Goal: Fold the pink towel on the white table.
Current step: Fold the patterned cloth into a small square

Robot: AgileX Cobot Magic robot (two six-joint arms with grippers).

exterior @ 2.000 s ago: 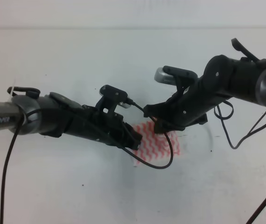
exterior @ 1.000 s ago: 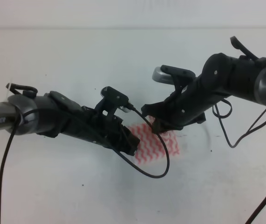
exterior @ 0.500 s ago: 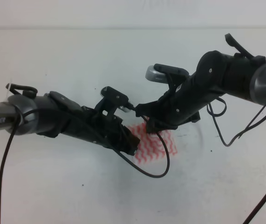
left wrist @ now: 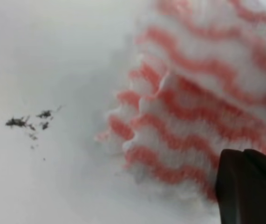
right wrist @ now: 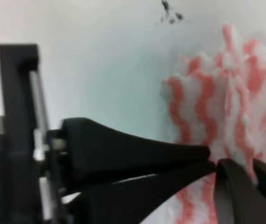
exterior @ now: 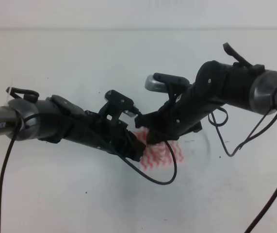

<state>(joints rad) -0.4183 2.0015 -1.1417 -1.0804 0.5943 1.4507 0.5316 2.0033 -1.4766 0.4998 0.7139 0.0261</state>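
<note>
Since two seconds ago the right arm has swung leftward toward the left arm, and the pink towel (exterior: 161, 154) now shows narrower and more bunched than before. It lies on the white counter (exterior: 80, 53) near the middle, tucked under both wrists. The right gripper (right wrist: 213, 164) has its fingertips in over the towel at a raised fold; whether cloth is caught between them cannot be told. The left gripper (exterior: 138, 150) meets the towel's left edge, one dark finger (left wrist: 249, 186) over the fabric, its state unclear.
</note>
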